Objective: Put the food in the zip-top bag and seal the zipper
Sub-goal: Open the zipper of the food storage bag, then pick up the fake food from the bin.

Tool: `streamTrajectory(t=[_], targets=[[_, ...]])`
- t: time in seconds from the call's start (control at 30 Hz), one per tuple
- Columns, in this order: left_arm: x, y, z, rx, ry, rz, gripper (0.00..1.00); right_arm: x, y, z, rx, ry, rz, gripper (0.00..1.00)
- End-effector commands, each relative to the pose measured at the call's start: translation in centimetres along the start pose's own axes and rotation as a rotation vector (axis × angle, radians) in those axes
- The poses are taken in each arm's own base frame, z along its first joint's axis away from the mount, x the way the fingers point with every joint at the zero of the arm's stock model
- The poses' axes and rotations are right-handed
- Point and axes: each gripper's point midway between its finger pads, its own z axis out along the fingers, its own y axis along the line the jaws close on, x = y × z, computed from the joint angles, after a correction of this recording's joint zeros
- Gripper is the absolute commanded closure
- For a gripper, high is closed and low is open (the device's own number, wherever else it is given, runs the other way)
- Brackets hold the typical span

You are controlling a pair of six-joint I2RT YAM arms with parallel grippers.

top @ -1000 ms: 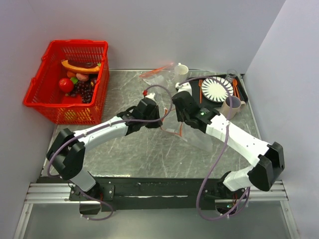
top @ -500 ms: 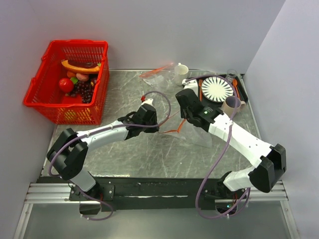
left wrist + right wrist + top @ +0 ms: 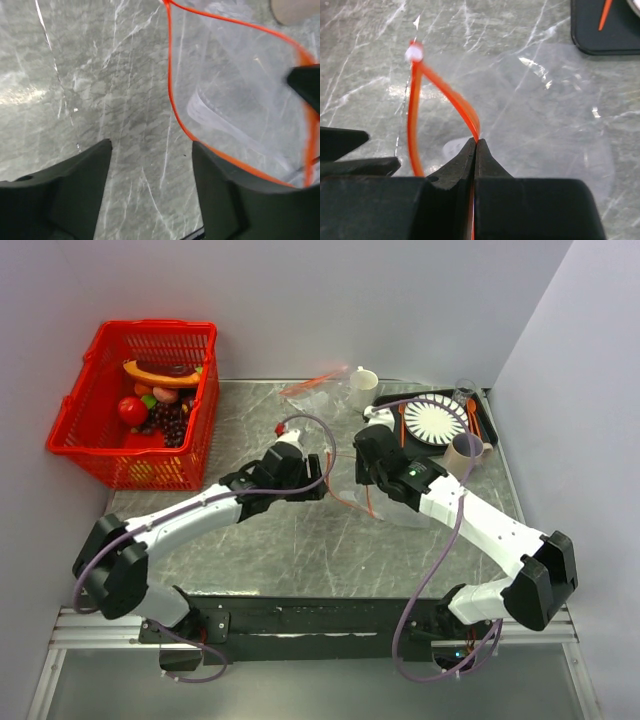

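1. Top view: the zip-top bag (image 3: 395, 518) lies mid-frame between the arms. The food (image 3: 160, 412) sits in the red basket (image 3: 95, 455), upper left.
2. Left wrist: the left gripper (image 3: 151, 150) has its fingers apart over the table (image 3: 75, 75), with the zipper (image 3: 172, 100) just to their right.
3. Right wrist: the right gripper (image 3: 476, 145) is pinched on the zipper at lower centre.

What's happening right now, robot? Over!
Left gripper open, empty. Right gripper shut on zipper. Bag mouth open, food in basket. Nothing in the way.
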Motion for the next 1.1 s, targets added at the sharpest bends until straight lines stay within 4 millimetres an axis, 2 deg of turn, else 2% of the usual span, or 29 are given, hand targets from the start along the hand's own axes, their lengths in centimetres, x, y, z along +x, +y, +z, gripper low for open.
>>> streamTrajectory(t=[0.0,0.07,0.13,0.17,0.23,0.33,0.37,0.43,0.47,0.53,0.57,0.63,0.67,0.73,0.77,0.83,0.87,0.9,0.93,0.97,1.0,1.07], targets=[[-4.7,-2.3,-3.8,0.041,-0.105,0.019,0.26,-1.4,1.1,0.5,-0.041,-0.049,0.055,1.00],[-5.1,-2.0,-5.0,0.022,-0.105,0.025,0.24,-1.5,1.3,0.6,-0.046,-0.049,0.058,1.00],[-6.8,-2.3,-6.9,0.031,-0.149,0.024,0.22,-1.5,1.5,0.8,-0.053,-0.047,0.058,1.00],[-7.3,-1.5,-7.5,0.008,-0.153,0.017,0.22,-1.5,1.6,0.9,-0.055,-0.046,0.057,1.00],[-9.8,-1.0,-9.9,-0.008,-0.219,0.010,0.19,-1.6,1.8,1.0,-0.066,-0.045,0.057,1.00],[-13.6,2.3,-13.5,-0.127,-0.316,-0.003,0.19,-1.5,2.3,1.0,-0.087,-0.041,0.056,1.00],[-15.1,4.5,-15.1,-0.199,-0.347,-0.015,0.19,-1.5,2.4,1.0,-0.093,-0.039,0.052,1.00],[-16.9,7.2,-17.4,-0.294,-0.414,-0.043,0.14,-1.6,2.7,1.0,-0.106,-0.034,0.041,1.00],[-18.4,9.4,-18.9,-0.366,-0.465,-0.069,0.12,-1.7,2.7,1.0,-0.109,-0.035,0.037,1.00],[-19.1,11.4,-20.4,-0.441,-0.486,-0.087,0.05,-1.7,2.9,1.0,-0.117,-0.035,0.028,1.00],[-20.2,13.0,-21.8,-0.509,-0.525,-0.107,0.03,-1.6,2.9,1.0,-0.121,-0.032,0.027,1.00],[-20.6,15.1,-22.4,-0.595,-0.526,-0.119,0.01,-1.7,3.2,0.9,-0.140,-0.033,0.030,1.00],[-21.3,16.8,-23.4,-0.665,-0.545,-0.125,0.01,-1.4,3.5,0.9,-0.159,-0.022,0.030,1.00],[-21.7,19.3,-23.2,-0.744,-0.525,-0.131,0.01,-1.5,4.0,0.6,-0.182,-0.018,0.040,1.00],[-22.4,21.3,-24.2,-0.797,-0.534,-0.159,0.01,-1.4,4.3,0.4,-0.203,-0.012,0.040,1.00],[-22.8,23.3,-23.1,-0.800,-0.493,-0.189,0.01,-1.5,4.6,0.1,-0.220,-0.021,0.044,1.00],[-23.5,24.7,-23.8,-0.816,-0.509,-0.224,0.01,-1.4,4.6,0.1,-0.221,-0.021,0.040,1.00],[-23.9,25.1,-23.2,-0.789,-0.505,-0.235,0.01,-1.5,4.5,0.0,-0.222,-0.029,0.043,1.00],[-24.2,26.6,-22.7,-0.794,-0.494,-0.258,0.01,-1.4,4.4,0.0,-0.219,-0.028,0.037,1.00],[-25.1,26.8,-22.6,-0.774,-0.519,-0.277,0.01,-1.3,4.2,0.1,-0.211,-0.028,0.036,1.00],[-25.3,27.4,-21.2,-0.744,-0.495,-0.294,0.01,-1.2,4.1,0.1,-0.206,-0.025,0.035,1.00],[-26.9,28.7,-21.0,-0.715,-0.534,-0.342,0.01,-1.2,4.0,0.0,-0.203,-0.029,0.036,1.00]])
